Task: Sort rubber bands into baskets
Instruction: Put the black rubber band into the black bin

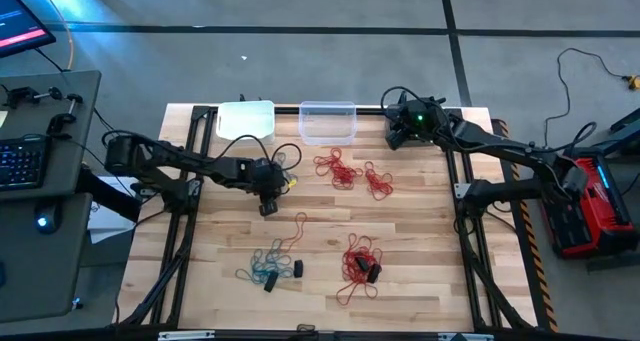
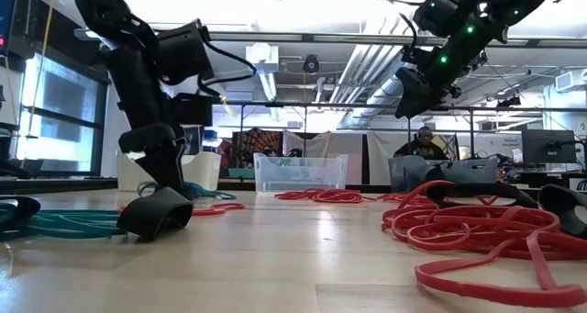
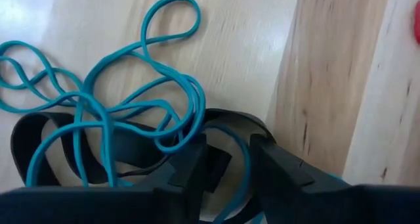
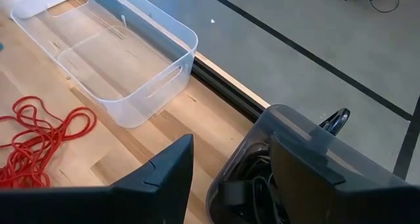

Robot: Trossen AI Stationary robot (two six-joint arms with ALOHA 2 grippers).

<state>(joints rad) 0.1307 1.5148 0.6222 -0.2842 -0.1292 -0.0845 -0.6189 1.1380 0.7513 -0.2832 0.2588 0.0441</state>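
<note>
The left gripper (image 1: 268, 207) is down on the worktop (image 1: 420, 271) below the white basket (image 1: 245, 119), its jaws partly closed around a wide black band (image 3: 131, 152) that lies tangled with thin teal bands (image 3: 125, 99); in the left wrist view a teal strand also runs between the fingers (image 3: 190, 175), and whether the grip is firm yet I cannot tell. More bands lie in bunches: red ones (image 1: 350, 171) near the clear basket (image 1: 327, 121), a red pile with dark pieces (image 1: 360, 263) toward the front, and a teal bunch (image 1: 268, 266) beside it. The right gripper (image 1: 410, 121) hovers over the dark grey basket (image 4: 295, 165) at the back right corner, jaws partly open and holding nothing. These loops look light, limp and stretchy, so they should drape and snag on each other rather than lift cleanly; the flat black one seems stiffer and holds an arch by itself. The best hold is probably across a single strand where it stands clear of the worktop, away from the knot of teal. The risk is that a lift drags the teal loops along with the black one, mixing colours at the drop.
</note>
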